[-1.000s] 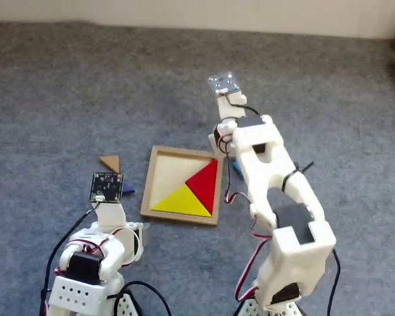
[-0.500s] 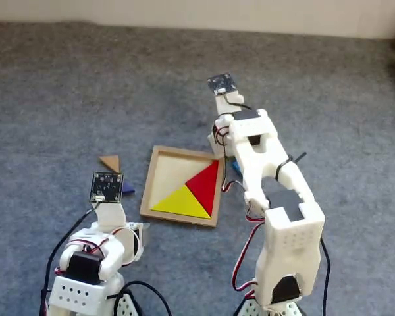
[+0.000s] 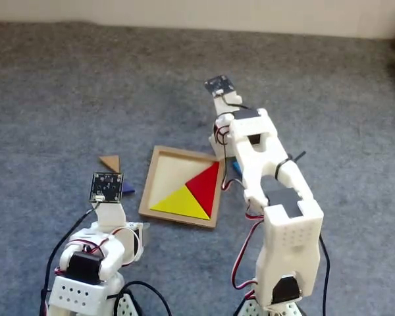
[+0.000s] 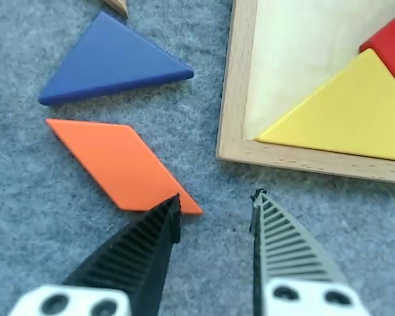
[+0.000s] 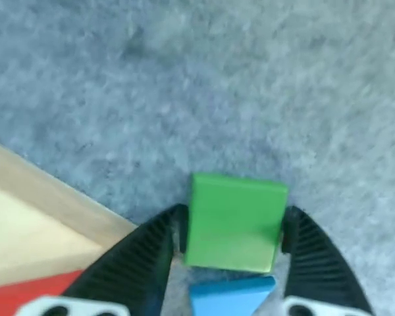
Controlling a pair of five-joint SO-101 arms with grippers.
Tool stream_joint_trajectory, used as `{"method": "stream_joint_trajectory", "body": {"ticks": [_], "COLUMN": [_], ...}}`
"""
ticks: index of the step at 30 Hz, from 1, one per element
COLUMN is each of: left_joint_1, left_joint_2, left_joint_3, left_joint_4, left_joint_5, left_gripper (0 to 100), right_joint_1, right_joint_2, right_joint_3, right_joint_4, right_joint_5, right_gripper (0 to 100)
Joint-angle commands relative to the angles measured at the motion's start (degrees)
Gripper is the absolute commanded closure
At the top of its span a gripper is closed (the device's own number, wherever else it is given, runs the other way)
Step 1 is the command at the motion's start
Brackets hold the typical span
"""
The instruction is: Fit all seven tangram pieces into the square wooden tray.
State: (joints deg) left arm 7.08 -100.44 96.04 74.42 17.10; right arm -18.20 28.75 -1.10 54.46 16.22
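Farthest left on the grey carpet [image 3: 66, 99]: a tan triangle [image 3: 110, 162], loose and well apart from the tray's left edge. Probably just waiting its turn.

Next, off that same left edge: a dark blue triangle [image 4: 112, 60] and an orange parallelogram [image 4: 122, 168], flat on the carpet, near each other but not touching. Poised right over the parallelogram's nearest tip: the left gripper [image 4: 215, 197], jaws parted and empty. Judged to be parked there ready for that piece, since it is closest.

In the middle, between the two arms: the square wooden tray [image 3: 147, 184]. Inside, a yellow triangle [image 3: 180, 201] along the near edge and a red triangle [image 3: 205, 181] along the right edge, meeting edge to edge on a diagonal. Presumably seated first as the big pieces, leaving the left and far part of the floor bare for the smaller ones.

Just outside the tray's far right corner: the right gripper [image 5: 234, 217], fingers closing on two opposite sides of a green square [image 5: 236, 220], not yet clamped on it. Lined up across flat parallel sides, likely to keep it from twisting. Close by the square: a light blue triangle [image 5: 230, 296].

Counted: seven pieces, made up of five triangles, one square and one parallelogram. Two in the tray, five outside. One tray, two arms.
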Motion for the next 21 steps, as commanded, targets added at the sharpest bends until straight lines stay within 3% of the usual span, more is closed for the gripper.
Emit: {"method": "stream_joint_trajectory", "body": {"ticks": [1,9,21], "left_joint_1": [0.40,0.40,0.40], "left_joint_2": [-1.10,-1.10,-1.10], "left_joint_3": [1.27,1.27,1.27], "left_joint_4": [0.35,0.35,0.35], "left_joint_5": [0.35,0.35,0.35], "left_gripper": [82,82,82], "right_joint_1": [0.31,1.36,1.98], "right_joint_2": [0.75,0.57,-12.70], "right_joint_3": [-3.82,-9.89,-4.53], "right_joint_4": [3.21,10.33,10.59], "right_joint_5": [0.70,0.70,0.70], "right_gripper": [84.4,93.7,94.1]}}
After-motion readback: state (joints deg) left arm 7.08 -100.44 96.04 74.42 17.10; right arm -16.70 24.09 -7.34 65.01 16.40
